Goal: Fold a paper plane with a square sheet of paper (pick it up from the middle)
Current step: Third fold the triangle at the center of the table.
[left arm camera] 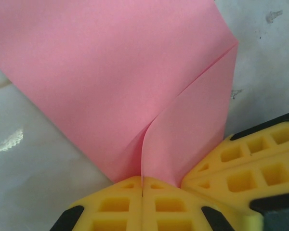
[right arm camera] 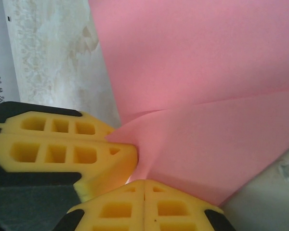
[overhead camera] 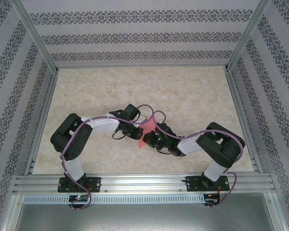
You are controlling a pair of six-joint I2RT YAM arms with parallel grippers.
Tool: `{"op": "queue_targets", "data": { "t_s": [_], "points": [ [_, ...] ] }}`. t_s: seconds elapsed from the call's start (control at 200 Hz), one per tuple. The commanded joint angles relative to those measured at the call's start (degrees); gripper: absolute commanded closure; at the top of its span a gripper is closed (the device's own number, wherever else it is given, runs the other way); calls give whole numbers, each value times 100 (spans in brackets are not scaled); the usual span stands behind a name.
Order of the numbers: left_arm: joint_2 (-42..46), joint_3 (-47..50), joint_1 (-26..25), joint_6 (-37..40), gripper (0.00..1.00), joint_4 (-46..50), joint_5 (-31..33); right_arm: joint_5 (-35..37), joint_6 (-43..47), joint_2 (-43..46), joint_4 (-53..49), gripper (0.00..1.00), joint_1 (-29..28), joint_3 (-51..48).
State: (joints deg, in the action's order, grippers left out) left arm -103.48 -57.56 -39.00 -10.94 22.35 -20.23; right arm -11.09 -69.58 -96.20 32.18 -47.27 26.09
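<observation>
Pinching the square sheet of paper (left arm camera: 111, 72) over the table (overhead camera: 183, 96) with my left gripper (left arm camera: 142, 190) and right gripper (right arm camera: 144, 190) both clenched on its fold, I could tear it by pulling apart.

The left arm (overhead camera: 73, 140) and the right arm (overhead camera: 220, 147) are each built of rounded black joint housings joined by white links, on a black base plate (overhead camera: 79, 185). A purple cable (overhead camera: 90, 198) runs along each arm in loose loops. The left gripper (left arm camera: 142, 182) and the right gripper (right arm camera: 144, 184) carry yellow fingers (left arm camera: 116, 208) moulded with rows of rectangular recesses, set in black holders.
</observation>
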Motion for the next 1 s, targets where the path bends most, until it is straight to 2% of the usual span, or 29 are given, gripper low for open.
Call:
{"op": "queue_targets", "data": {
  "t_s": [0.0,0.21,0.315,0.565,0.994],
  "points": [
    [-276,62,50,83,96,349,279,193,-126,-191,121,94,-120,2],
    [-316,42,48,103,97,393,331,144,-141,-294,104,94,-143,2],
    [-318,39,48,101,97,410,332,262,-116,128,15,94,-160,-120],
    [-337,27,42,110,97,379,237,265,205,977,-987,93,-325,66],
    [-363,23,42,118,96,393,164,150,-29,198,-534,94,-491,289]
  ]
}}
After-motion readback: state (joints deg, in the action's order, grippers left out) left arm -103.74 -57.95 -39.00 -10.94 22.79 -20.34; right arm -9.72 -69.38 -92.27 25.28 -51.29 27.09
